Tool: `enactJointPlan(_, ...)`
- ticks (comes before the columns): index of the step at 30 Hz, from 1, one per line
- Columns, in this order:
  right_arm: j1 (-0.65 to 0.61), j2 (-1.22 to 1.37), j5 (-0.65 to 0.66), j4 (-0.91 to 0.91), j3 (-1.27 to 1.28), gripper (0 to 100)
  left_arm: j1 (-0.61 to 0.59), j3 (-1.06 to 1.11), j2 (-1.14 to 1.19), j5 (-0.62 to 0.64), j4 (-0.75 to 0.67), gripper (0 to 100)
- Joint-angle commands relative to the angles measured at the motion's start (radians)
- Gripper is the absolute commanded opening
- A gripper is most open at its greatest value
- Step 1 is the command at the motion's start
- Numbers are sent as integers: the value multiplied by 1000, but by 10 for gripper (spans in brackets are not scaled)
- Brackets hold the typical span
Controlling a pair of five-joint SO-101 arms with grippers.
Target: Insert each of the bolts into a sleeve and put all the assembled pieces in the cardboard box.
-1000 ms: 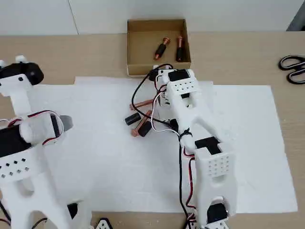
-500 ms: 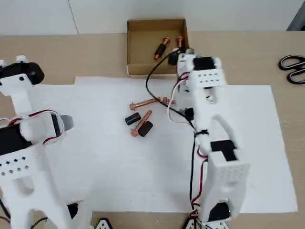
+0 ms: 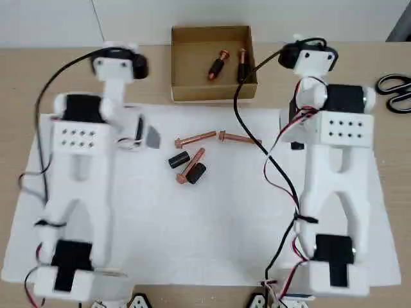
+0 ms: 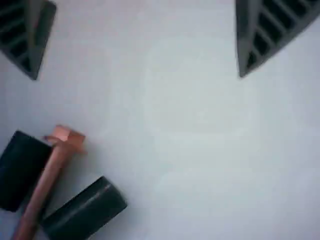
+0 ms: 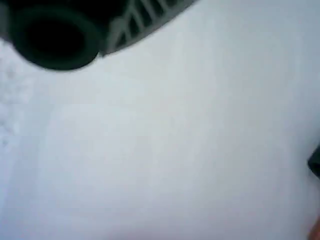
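Three copper bolts (image 3: pixel 194 138) (image 3: pixel 239 137) (image 3: pixel 191 165) and two black sleeves (image 3: pixel 178 159) (image 3: pixel 196 172) lie on the white sheet (image 3: pixel 192 237) in front of the cardboard box (image 3: pixel 176 64). Two assembled pieces (image 3: pixel 218 64) (image 3: pixel 243 63) lie in the box. My left gripper (image 3: pixel 146 136) hovers just left of the loose parts, open and empty, with its fingertips (image 4: pixel 270 40) far apart above a bolt (image 4: pixel 47 175) and two sleeves (image 4: pixel 20 170) (image 4: pixel 82 212). My right gripper (image 3: pixel 297 142) stands over the sheet's right side, shut on a black sleeve (image 5: pixel 50 42).
Black scissors (image 3: pixel 395 90) lie on the wooden table at the far right. The arms' cables (image 3: pixel 270 167) trail over the sheet near the loose bolts. The sheet's lower middle is bare.
The right arm drew back from the loose parts to the right, carrying a black sleeve. The left arm swung in from the left edge to hover beside the bolts.
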Motion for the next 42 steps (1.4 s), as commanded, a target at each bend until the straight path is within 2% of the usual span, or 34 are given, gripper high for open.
enactJointPlan(1,38,-140,17,-2,68,4,84,-245,166,25,14,244)
enactJointPlan(7,122,-243,17,-4,157,4,206,-591,473,164,15,244)
enactJointPlan(15,292,-315,17,-2,166,4,319,-892,773,301,12,244)
enactJointPlan(19,297,-321,12,4,167,4,407,-992,853,310,15,244)
enactJointPlan(25,297,-321,12,-4,232,4,445,-1107,864,334,12,246)
enactJointPlan(29,297,-321,11,-5,236,4,456,-1052,870,526,-12,246)
enactJointPlan(34,295,-321,11,-21,236,4,417,-1017,947,775,-172,244)
enactJointPlan(38,297,-321,11,-24,236,4,417,-1017,993,878,-230,243)
enactJointPlan(42,297,-321,11,-24,238,4,422,-1017,1017,970,-219,243)
